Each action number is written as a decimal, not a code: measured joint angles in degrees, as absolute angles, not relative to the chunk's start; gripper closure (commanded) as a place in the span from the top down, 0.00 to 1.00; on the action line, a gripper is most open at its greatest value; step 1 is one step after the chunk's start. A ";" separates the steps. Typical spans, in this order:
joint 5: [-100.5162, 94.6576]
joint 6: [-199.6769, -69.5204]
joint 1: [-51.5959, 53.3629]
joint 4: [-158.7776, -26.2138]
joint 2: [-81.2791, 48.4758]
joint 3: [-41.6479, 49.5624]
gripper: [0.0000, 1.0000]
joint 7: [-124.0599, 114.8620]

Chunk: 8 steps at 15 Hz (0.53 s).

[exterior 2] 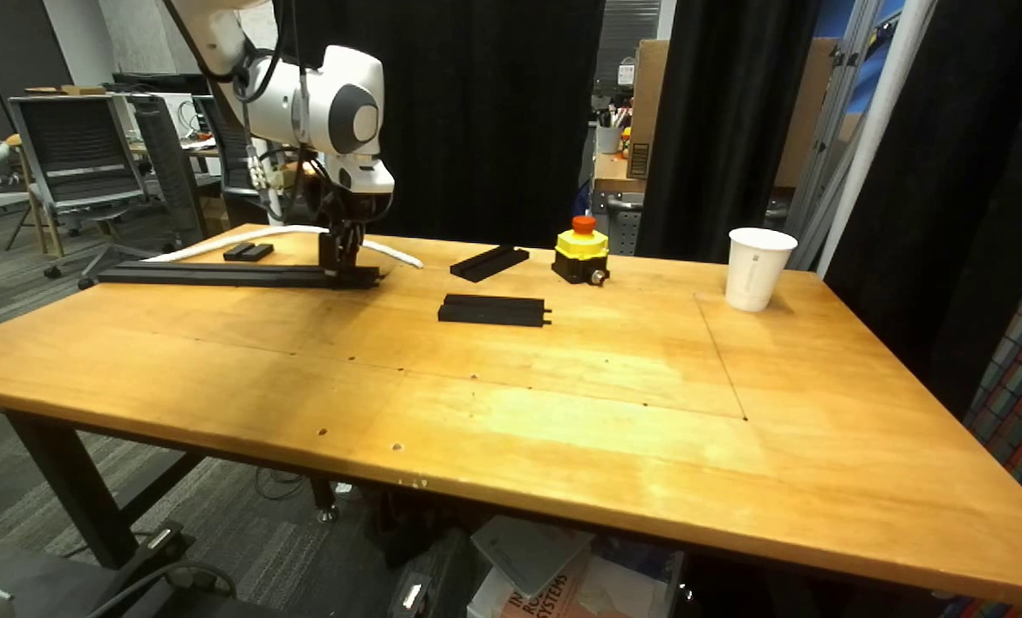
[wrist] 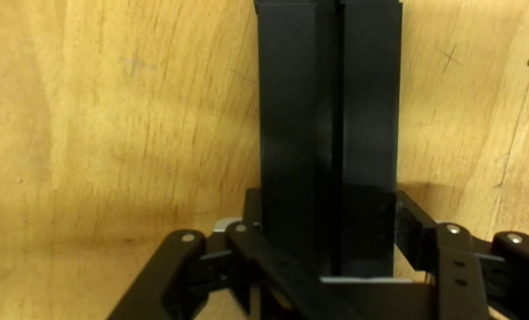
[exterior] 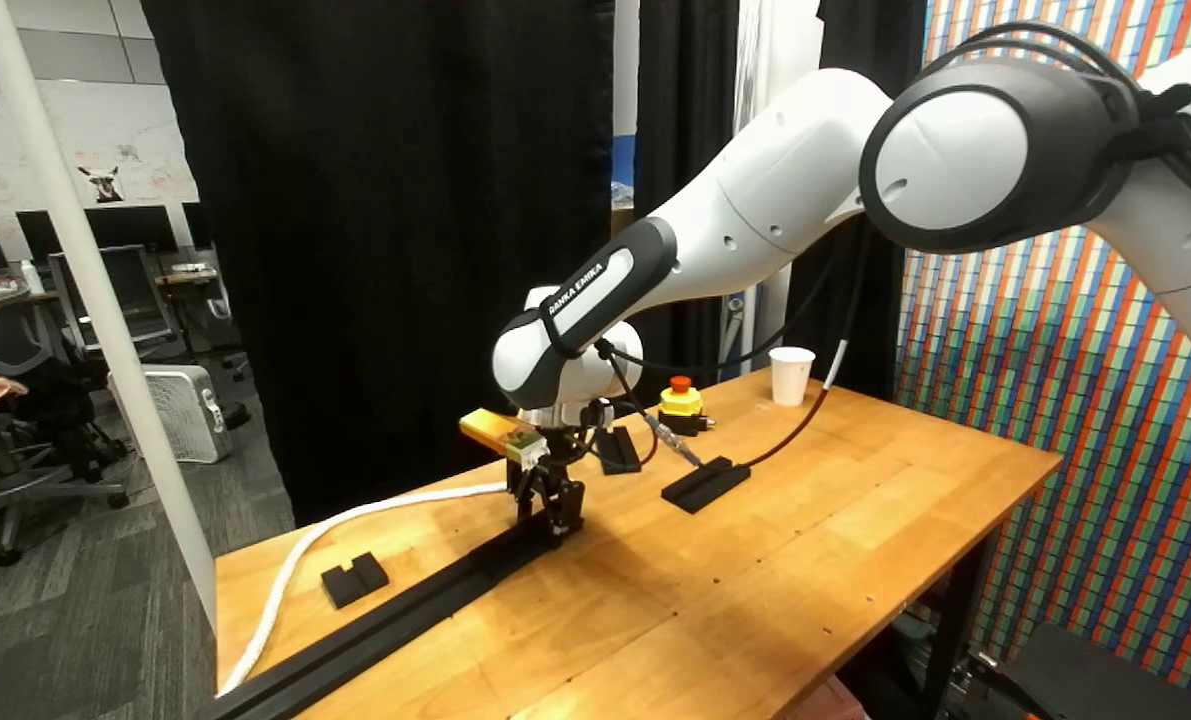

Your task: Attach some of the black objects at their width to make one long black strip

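Light wood counter (exterior 2: 613,463), pitted with small holes (exterior 2: 323,432); in an exterior view the long black strip (exterior 2: 219,275) runs in from the left edge, w/ stubby black block (exterior 2: 249,252) between it and the white curved strip (exterior 2: 287,229), which bends near the far left corner. Mid-counter toward far edge: black bar (exterior 2: 493,314), pronged end facing the right edge, and another black bar (exterior 2: 488,263) askew behind it. Yellow button box (exterior 2: 581,249), red top, black base, near far edge; white paper cup (exterior 2: 755,270) upright near far right corner.
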<state>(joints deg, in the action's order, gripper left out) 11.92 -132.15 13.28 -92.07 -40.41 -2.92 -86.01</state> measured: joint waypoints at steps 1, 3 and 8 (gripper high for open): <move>11.92 -131.82 13.30 -91.78 -40.55 -2.92 0.94 -86.07; 11.92 -131.59 13.32 -91.61 -40.92 -2.96 1.00 -86.24; 11.92 -131.60 13.52 -90.94 -42.41 -3.06 1.00 -86.57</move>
